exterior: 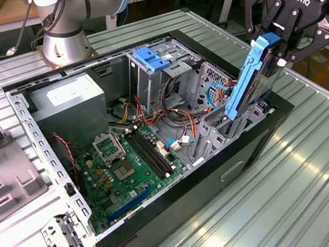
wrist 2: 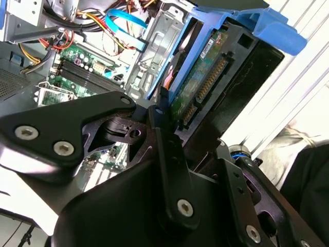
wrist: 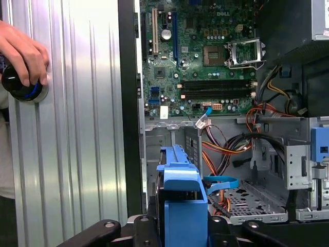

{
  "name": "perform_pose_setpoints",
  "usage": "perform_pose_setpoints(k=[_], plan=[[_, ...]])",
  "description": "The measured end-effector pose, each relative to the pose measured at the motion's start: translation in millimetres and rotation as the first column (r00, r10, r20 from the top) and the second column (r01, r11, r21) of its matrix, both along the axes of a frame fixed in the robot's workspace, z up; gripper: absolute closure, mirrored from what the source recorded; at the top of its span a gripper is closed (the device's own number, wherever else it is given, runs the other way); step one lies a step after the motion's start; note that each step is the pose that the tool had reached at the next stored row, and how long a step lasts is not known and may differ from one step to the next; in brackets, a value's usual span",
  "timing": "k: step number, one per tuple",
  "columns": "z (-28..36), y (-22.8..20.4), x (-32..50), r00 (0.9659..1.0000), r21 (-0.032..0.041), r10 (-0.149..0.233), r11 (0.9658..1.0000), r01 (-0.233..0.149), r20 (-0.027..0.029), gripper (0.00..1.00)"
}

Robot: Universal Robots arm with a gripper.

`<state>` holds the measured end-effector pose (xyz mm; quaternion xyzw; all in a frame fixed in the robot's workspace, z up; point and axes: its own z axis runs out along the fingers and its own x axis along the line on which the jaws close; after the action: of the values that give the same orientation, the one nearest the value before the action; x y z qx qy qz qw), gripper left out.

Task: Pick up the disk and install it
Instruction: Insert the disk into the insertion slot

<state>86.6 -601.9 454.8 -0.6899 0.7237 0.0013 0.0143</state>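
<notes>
Pinching the disk (exterior: 245, 88) by its plastic-framed top end, the gripper (exterior: 278, 43) carries a stiff, fairly heavy, probably shock-sensitive load.

case (exterior: 184, 205) top open | cables (exterior: 179, 103) beside drive bay (exterior: 217, 137) | disk (exterior: 247, 85) above bay

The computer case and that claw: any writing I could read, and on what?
On the gripper, shut on the disk: a maker's name in white capitals.
On the disk's circuit board: a sticker, too small to read.
On the motherboard: white print, "DELL".
On the power supply: a label, unreadable.
</notes>
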Motion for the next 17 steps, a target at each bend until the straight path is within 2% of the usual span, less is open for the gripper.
perform_pose_setpoints(k=[3,11,17], plan=[[-2.3,2.2,-4.1,1.0000,0.0000,0.000,1.0000,0.000,0.0000,0.63],[-9.7,16.0,-9.4,1.0000,0.0001,0.000,1.0000,0.000,0.0000,0.63],[-16.3,21.3,-13.2,1.0000,0.0001,0.001,1.0000,-0.001,0.0000,0.63]])
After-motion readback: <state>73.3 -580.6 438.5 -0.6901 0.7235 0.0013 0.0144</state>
